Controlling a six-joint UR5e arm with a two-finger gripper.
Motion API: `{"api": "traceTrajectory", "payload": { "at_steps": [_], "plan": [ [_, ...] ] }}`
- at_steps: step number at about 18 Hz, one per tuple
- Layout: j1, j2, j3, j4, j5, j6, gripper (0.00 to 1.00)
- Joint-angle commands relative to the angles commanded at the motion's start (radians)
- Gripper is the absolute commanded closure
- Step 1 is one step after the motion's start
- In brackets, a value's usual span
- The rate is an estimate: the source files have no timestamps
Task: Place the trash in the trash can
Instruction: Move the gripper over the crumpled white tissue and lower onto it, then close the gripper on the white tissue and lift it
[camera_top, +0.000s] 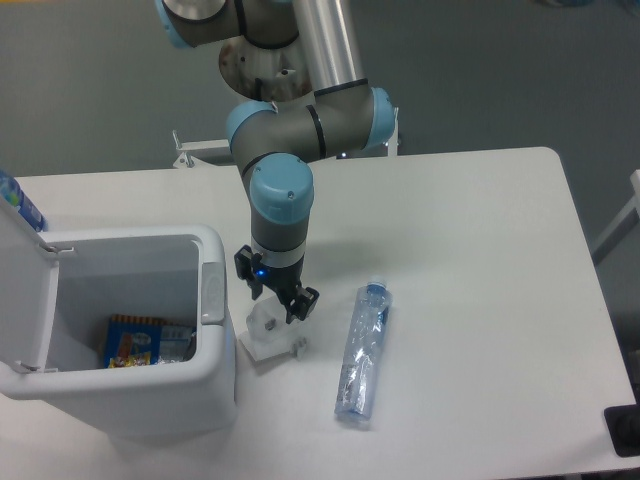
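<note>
While the gripper (277, 304) hangs directly over the flattened white carton (271, 334), its fingers look spread — whether they touch it, I cannot tell. That carton lies on the bench (470, 250) just right of the open trash can (213, 300). Further right lies the crushed bottle (361, 352) — apart from both. A snack packet (133, 341) sits inside the can.

Arm (300, 110) — grey tubular links, light-blue joint caps, polished silver upper tube. Black two-finger gripper (278, 296) at the wrist — small blue light glowing on its body.
</note>
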Motion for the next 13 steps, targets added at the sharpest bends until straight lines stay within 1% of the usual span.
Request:
{"api": "traceTrajectory", "payload": {
  "at_steps": [1, 5, 7, 9, 11, 13],
  "plan": [
    [0.000, 0.002, 0.000, -0.003, 0.003, 0.002, 0.99],
    [0.020, 0.014, -0.003, -0.012, 0.049, 0.008, 1.00],
    [0.046, 0.040, -0.003, -0.017, 0.051, 0.011, 1.00],
    [0.067, 0.063, 0.012, -0.023, 0.045, 0.011, 1.00],
    [0.096, 0.086, 0.024, -0.046, 0.040, 0.014, 1.00],
    [0.130, 0.116, 0.052, -0.057, 0.017, 0.014, 1.00]
  ]
}}
